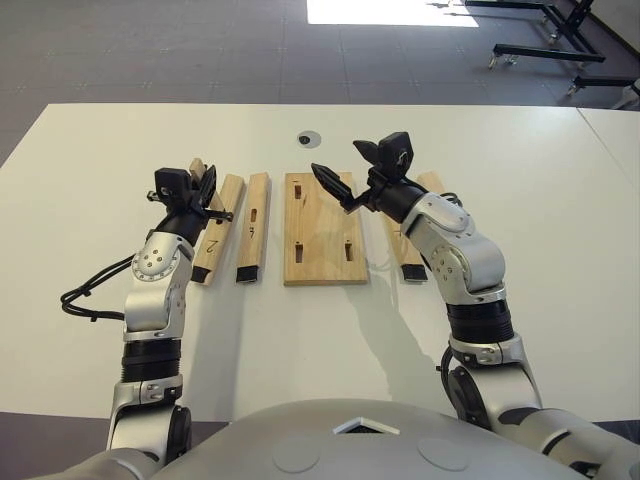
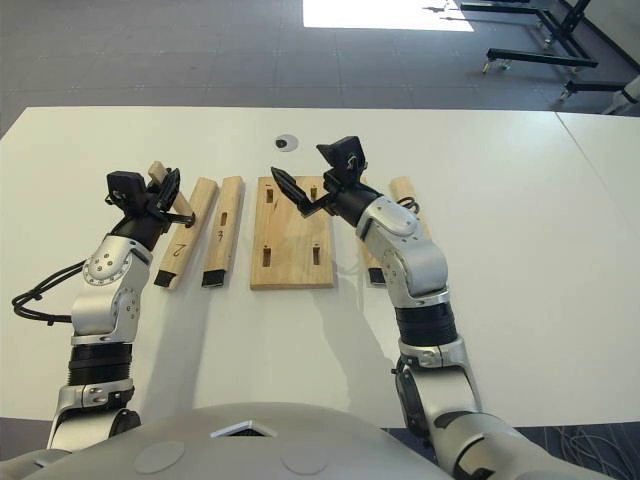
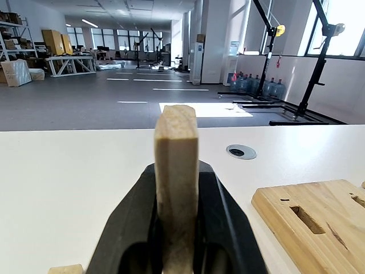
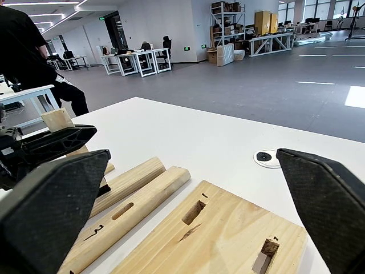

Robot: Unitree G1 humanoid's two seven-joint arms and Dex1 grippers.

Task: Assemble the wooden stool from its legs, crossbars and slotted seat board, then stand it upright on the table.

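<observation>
The left end effector [image 1: 203,190] is clamped on a wooden piece [image 3: 177,165]. The piece stands between the two black fingers [image 3: 128,228], and its pale cut end pokes out past them on the side away from the robot. This end effector sits at the left end of the row of parts laid out on the white surface [image 1: 500,150]. The right end effector [image 1: 352,165] hangs with its fingers spread wide apart, holding nothing, above the far end of the slotted seat board [image 1: 325,235]. The board lies flat at the middle of the row, with its rectangular slots facing up. Two legs lie lengthwise between the board and the left end effector. The marked leg [image 1: 215,235] is next to the held piece, and the second leg [image 1: 254,228], which has a slot in its upper face, is nearer the board. Both have dark tips on their near ends. On the board's other side, another leg [image 1: 410,258] and a further wooden bar [image 1: 432,182] show partly from under the right forearm. A small round grommet [image 1: 307,138] is set into the surface beyond the board.
</observation>
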